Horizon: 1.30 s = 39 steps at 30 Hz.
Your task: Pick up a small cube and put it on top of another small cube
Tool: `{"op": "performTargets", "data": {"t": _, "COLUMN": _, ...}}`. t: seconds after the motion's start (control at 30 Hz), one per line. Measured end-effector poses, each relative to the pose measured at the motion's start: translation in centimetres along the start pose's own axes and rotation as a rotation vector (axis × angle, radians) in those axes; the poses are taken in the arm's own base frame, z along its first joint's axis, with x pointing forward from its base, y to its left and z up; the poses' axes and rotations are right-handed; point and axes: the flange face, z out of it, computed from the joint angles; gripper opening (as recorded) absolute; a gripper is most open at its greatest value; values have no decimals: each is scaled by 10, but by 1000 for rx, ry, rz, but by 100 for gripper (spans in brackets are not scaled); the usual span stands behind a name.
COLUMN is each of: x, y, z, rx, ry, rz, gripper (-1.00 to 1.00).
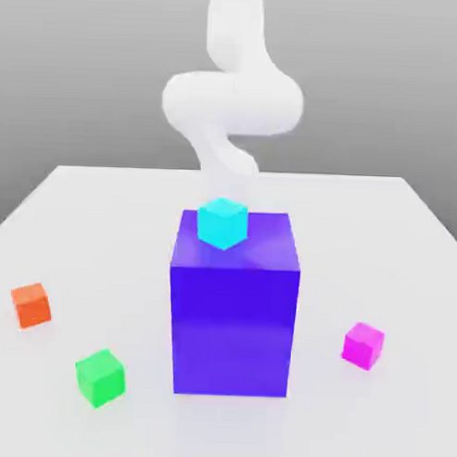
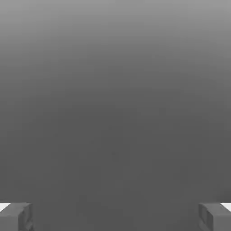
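The small magenta cube [image 1: 363,345] rests on the white table at the exterior view's right, beside the big blue block [image 1: 233,316]. The small green cube [image 1: 100,376] sits near the front at the exterior view's left. My white arm [image 1: 232,102] rises behind the blue block, well away from both cubes. In the hand view my gripper [image 2: 115,217] is open: its two grey fingertips [image 2: 16,216] stand far apart with nothing between them, against plain grey.
A cyan cube [image 1: 221,223] lies on top of the tall blue block in the middle of the table [image 1: 103,219]. An orange cube [image 1: 31,305] sits at the exterior view's left, behind the green one.
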Motion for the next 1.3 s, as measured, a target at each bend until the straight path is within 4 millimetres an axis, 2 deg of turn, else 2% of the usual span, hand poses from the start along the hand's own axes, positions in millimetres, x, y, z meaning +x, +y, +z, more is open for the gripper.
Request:
{"op": "performTargets", "data": {"t": 0.17, "x": -39, "y": -16, "z": 71, "rx": -29, "ry": -99, "rz": -300, "gripper": 0}}
{"op": "performTargets", "data": {"t": 0.33, "x": -86, "y": -23, "z": 133, "rx": -35, "ry": -202, "rz": -592, "gripper": 0}}
{"op": "performTargets", "data": {"t": 0.5, "x": -141, "y": -24, "z": 187, "rx": -16, "ry": -309, "rz": -884, "gripper": 0}}
{"op": "performTargets", "data": {"t": 0.67, "x": -202, "y": -16, "z": 231, "rx": 27, "ry": -420, "rz": -1175, "gripper": 0}}
{"op": "performTargets", "data": {"t": 0.8, "x": -253, "y": -4, "z": 259, "rx": 82, "ry": -509, "rz": -1404, "gripper": 0}}
{"op": "performTargets", "data": {"t": 0.97, "x": -317, "y": 17, "z": 284, "rx": 176, "ry": -621, "rz": -1686, "gripper": 0}}
{"op": "performTargets", "data": {"t": 1.1, "x": -368, "y": 39, "z": 297, "rx": 275, "ry": -709, "rz": -1907, "gripper": 0}}
{"op": "performTargets", "data": {"t": 1.23, "x": -420, "y": 64, "z": 301, "rx": 403, "ry": -793, "rz": -2131, "gripper": 0}}
{"op": "performTargets", "data": {"t": 1.3, "x": -436, "y": 75, "z": 307, "rx": 444, "ry": -818, "rz": -2190, "gripper": 0}}
